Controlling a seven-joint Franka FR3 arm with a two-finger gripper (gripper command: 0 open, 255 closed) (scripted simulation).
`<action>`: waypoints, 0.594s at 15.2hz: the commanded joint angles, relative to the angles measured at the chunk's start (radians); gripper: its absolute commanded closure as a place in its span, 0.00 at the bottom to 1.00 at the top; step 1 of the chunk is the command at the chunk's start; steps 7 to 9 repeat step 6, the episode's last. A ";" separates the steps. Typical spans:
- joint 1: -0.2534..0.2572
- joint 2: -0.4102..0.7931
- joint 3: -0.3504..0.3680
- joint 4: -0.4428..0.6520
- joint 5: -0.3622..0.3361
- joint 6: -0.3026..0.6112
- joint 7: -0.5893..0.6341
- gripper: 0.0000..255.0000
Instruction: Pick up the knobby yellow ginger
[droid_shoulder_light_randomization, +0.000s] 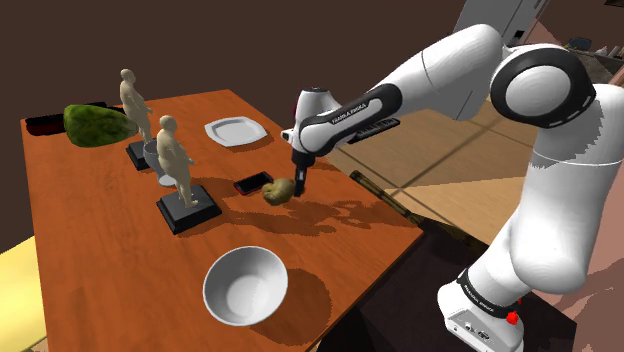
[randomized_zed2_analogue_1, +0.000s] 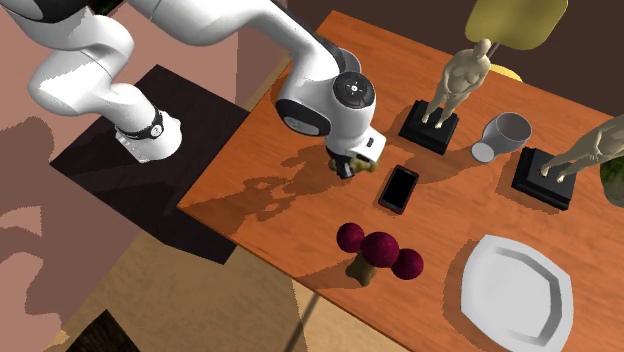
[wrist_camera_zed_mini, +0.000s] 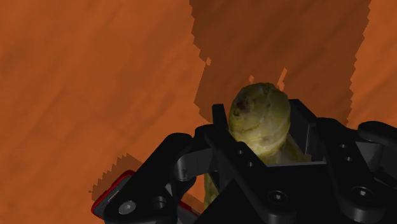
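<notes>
The knobby yellow-green ginger (droid_shoulder_light_randomization: 279, 193) is clasped between the black fingers of my gripper (droid_shoulder_light_randomization: 294, 184), which is shut on it. It rests on the brown wooden table (droid_shoulder_light_randomization: 100, 220), right beside a black phone (droid_shoulder_light_randomization: 253, 183), and its shadow falls on the wood beneath. In the wrist view the ginger (wrist_camera_zed_mini: 261, 121) bulges out between the fingers of the gripper (wrist_camera_zed_mini: 262, 137), with bare tabletop behind it. From the second exterior view the gripper (randomized_zed2_analogue_1: 350, 165) hides most of the ginger (randomized_zed2_analogue_1: 345, 169), next to the phone (randomized_zed2_analogue_1: 399, 188).
Two tan figurines on black bases (droid_shoulder_light_randomization: 178, 165) (droid_shoulder_light_randomization: 133, 105) stand past the phone, with a grey cup (droid_shoulder_light_randomization: 152, 152) between them. There is also a white plate (droid_shoulder_light_randomization: 235, 131), a white bowl (droid_shoulder_light_randomization: 245, 285), a green lump (droid_shoulder_light_randomization: 97, 125) and a dark red ball ornament (randomized_zed2_analogue_1: 378, 250). The table edge (droid_shoulder_light_randomization: 400, 225) is close.
</notes>
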 joint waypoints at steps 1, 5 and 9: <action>0.000 -0.019 0.000 0.003 0.000 -0.021 0.002 1.00; -0.001 -0.046 0.000 0.011 0.000 -0.056 0.004 1.00; -0.001 -0.046 0.000 0.011 0.000 -0.056 0.004 1.00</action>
